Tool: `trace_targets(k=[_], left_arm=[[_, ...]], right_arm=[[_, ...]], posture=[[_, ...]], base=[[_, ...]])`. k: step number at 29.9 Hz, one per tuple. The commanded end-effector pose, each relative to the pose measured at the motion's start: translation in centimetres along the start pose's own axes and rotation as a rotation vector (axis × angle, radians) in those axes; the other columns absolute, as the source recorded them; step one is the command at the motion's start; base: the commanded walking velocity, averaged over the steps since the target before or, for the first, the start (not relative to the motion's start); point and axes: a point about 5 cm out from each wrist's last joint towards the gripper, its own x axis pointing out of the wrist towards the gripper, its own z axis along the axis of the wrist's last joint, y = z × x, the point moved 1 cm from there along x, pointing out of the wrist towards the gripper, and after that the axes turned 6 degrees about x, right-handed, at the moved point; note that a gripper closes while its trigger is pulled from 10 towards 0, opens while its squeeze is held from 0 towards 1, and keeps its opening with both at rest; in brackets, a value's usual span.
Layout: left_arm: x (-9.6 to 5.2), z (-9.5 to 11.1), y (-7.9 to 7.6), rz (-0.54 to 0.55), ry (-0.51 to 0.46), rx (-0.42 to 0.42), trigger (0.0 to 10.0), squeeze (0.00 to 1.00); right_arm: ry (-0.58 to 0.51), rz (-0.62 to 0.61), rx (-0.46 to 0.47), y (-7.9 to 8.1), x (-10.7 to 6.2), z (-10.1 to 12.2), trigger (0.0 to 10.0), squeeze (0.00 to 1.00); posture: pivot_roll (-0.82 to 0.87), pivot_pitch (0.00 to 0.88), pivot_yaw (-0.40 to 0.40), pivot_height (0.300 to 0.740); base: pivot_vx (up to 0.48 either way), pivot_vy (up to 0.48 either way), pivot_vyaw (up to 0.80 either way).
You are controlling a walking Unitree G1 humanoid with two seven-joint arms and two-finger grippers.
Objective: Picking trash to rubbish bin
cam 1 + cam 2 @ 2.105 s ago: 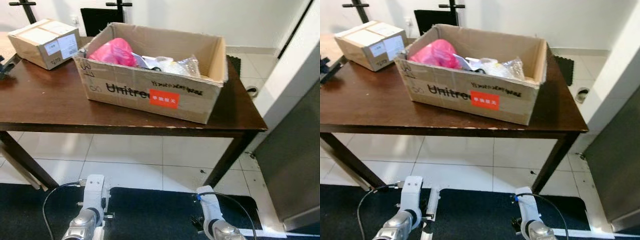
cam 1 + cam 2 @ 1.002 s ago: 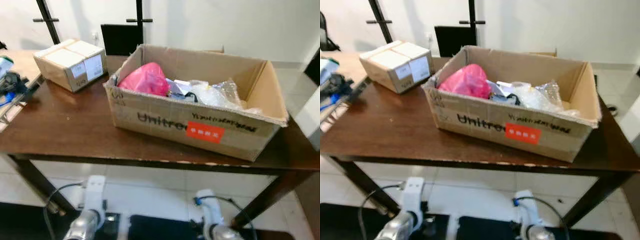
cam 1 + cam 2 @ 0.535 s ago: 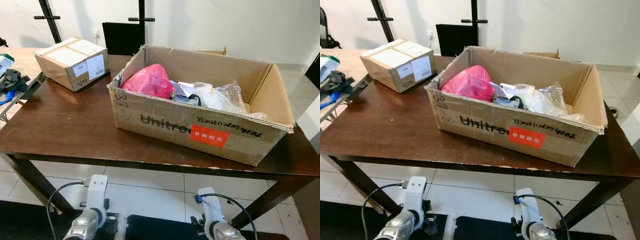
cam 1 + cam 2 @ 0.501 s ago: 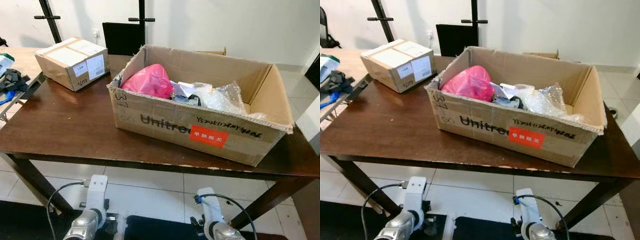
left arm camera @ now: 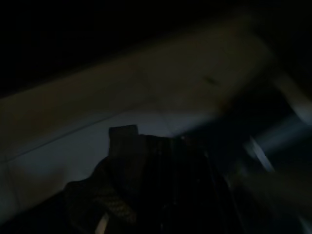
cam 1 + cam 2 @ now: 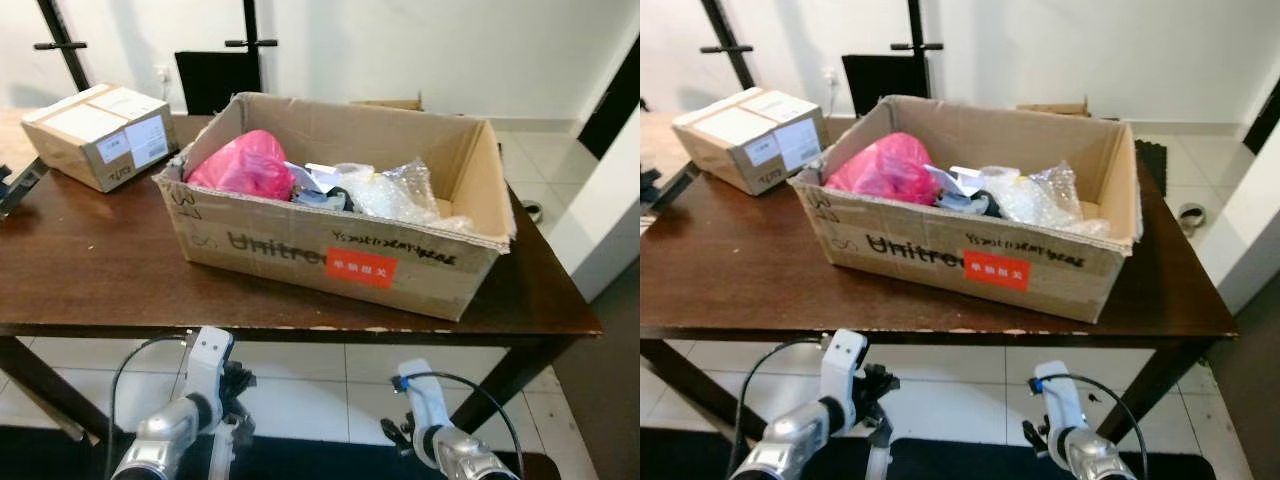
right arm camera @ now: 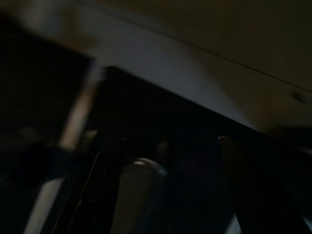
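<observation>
One crinkly pink plastic bag [image 6: 240,165] and some clear bubble wrap [image 6: 400,195] are piled in one open corrugated cardboard box [image 6: 330,250] on the dark wooden table [image 6: 90,270]. One smaller taped carton [image 6: 95,135] is parked behind, near the table's left end. Both arms are hung low; finger state can't be made out.

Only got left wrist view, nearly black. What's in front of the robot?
Observer: A dark brown wooden table with a large open cardboard box on it.
Operator: Contents?
Observer: A crumpled pink plastic bag at the box's left end, with clear bubble wrap to its right.
Operator: Anything else on the table?
Observer: A smaller taped cardboard box at the far left corner.
Operator: Arms?
Observer: The left arm and right arm hang low, in front of the table's near edge.
</observation>
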Motion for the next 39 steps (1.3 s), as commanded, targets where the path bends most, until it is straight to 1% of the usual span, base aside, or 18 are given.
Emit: trace_targets(k=[1, 3, 7, 8, 9, 11, 16, 18, 19, 22, 24, 25, 27, 29, 30, 31, 37, 39], left_arm=[[-1.3, 0.6, -0.1, -0.131, 0.013, 0.038, 10.0, 0.0], [-2.1, 1.3, -0.1, -0.195, 0.013, 0.043, 10.0, 0.0], [-5.0, 5.3, -0.3, -0.371, -0.044, 0.025, 10.0, 0.0], [-5.0, 5.3, -0.3, -0.371, -0.044, 0.025, 10.0, 0.0], [-5.9, 6.9, -0.6, -0.429, -0.065, 0.051, 10.0, 0.0], [-6.1, 7.8, -0.8, -0.453, -0.085, 0.053, 10.0, 0.0], [-7.4, 13.9, -1.6, -0.574, -0.272, 0.132, 10.0, 0.0], [-7.4, 13.9, -1.6, -0.574, -0.272, 0.132, 10.0, 0.0], [-7.9, 16.9, -1.9, -0.609, -0.382, 0.15, 10.0, 0.0], [-8.3, 19.0, -2.4, -0.645, -0.456, 0.157, 10.0, 0.0], [-8.9, 21.4, -2.9, -0.693, -0.544, 0.174, 10.0, 0.0], [-8.9, 21.4, -2.9, -0.693, -0.544, 0.174, 10.0, 0.0], [-9.5, 23.2, -3.2, -0.727, -0.624, 0.197, 10.0, 0.0], [-9.5, 23.2, -3.2, -0.727, -0.624, 0.197, 10.0, 0.0], [-10.3, 25.5, -3.5, -0.753, -0.748, 0.225, 10.0, 0.0], [-10.3, 25.5, -3.5, -0.753, -0.748, 0.225, 10.0, 0.0], [-11.2, 29.3, -3.2, -0.736, -0.937, 0.238, 10.0, 0.0], [-12.0, 31.9, -2.6, -0.698, -1.055, 0.25, 10.0, 0.0]], right_arm=[[0.021, 0.138, -0.053, 0.6, -0.1, 0.9, 10.0, 0.0], [0.027, 0.222, -0.101, 1.0, -0.3, 1.3, 10.0, 0.0], [0.027, 0.445, -0.209, 1.6, -1.4, 3.2, 10.0, 0.0], [0.027, 0.445, -0.209, 1.6, -1.4, 3.2, 10.0, 0.0], [0.014, 0.53, -0.245, 2.0, -2.0, 4.1, 10.0, 0.0], [0.008, 0.567, -0.256, 2.2, -2.4, 4.6, 10.0, 0.0], [-0.039, 0.774, -0.308, 3.8, -4.7, 7.8, 10.0, 0.0], [-0.039, 0.774, -0.308, 3.8, -4.7, 7.8, 10.0, 0.0], [-0.065, 0.823, -0.338, 4.3, -5.7, 9.0, 10.0, 0.0], [-0.083, 0.843, -0.364, 4.5, -6.3, 9.9, 10.0, 0.0], [-0.151, 0.88, -0.386, 5.2, -7.3, 12.1, 10.0, 0.0], [-0.151, 0.88, -0.386, 5.2, -7.3, 12.1, 10.0, 0.0], [-0.234, 0.92, -0.397, 6.1, -8.5, 14.3, 10.0, 0.0], [-0.234, 0.92, -0.397, 6.1, -8.5, 14.3, 10.0, 0.0], [-0.363, 0.971, -0.401, 7.2, -10.4, 17.4, 10.0, 0.0], [-0.363, 0.971, -0.401, 7.2, -10.4, 17.4, 10.0, 0.0], [-0.502, 1.025, -0.442, 8.6, -13.2, 20.7, 10.0, 0.0], [-0.609, 1.052, -0.481, 9.4, -15.2, 22.8, 10.0, 0.0]], posture=[[-0.09, 0.106, 0.014, 0.74], [-0.09, 0.106, 0.014, 0.74], [-0.08, 0.102, 0.013, 0.74], [-0.08, 0.102, 0.013, 0.74], [-0.08, 0.102, 0.013, 0.74], [-0.08, 0.101, 0.012, 0.74], [-0.08, 0.097, 0.012, 0.74], [-0.08, 0.097, 0.012, 0.74], [-0.08, 0.096, 0.014, 0.74], [-0.09, 0.095, 0.019, 0.74], [-0.09, 0.096, 0.021, 0.74], [-0.09, 0.096, 0.021, 0.74], [-0.09, 0.097, 0.024, 0.74], [-0.09, 0.097, 0.024, 0.74], [-0.09, 0.097, 0.025, 0.74], [-0.09, 0.097, 0.025, 0.74], [-0.09, 0.092, 0.026, 0.74], [-0.09, 0.089, 0.025, 0.74]], base=[[0.0, 0.0, 0.0], [0.0, 0.0, 0.0], [0.0, 0.0, 0.0], [0.0, 0.0, 0.0], [0.0, 0.0, 0.0], [0.0, 0.0, 0.0], [0.0, 0.0, 0.0], [0.0, 0.0, 0.0], [0.0, 0.0, 0.0], [0.0, 0.0, 0.0], [0.0, 0.0, 0.0], [0.0, 0.0, 0.0], [0.0, 0.0, 0.0], [0.0, 0.0, 0.0], [0.0, 0.0, 0.0], [0.0, 0.0, 0.0], [0.0, 0.0, 0.0], [0.0, 0.0, 0.0]])
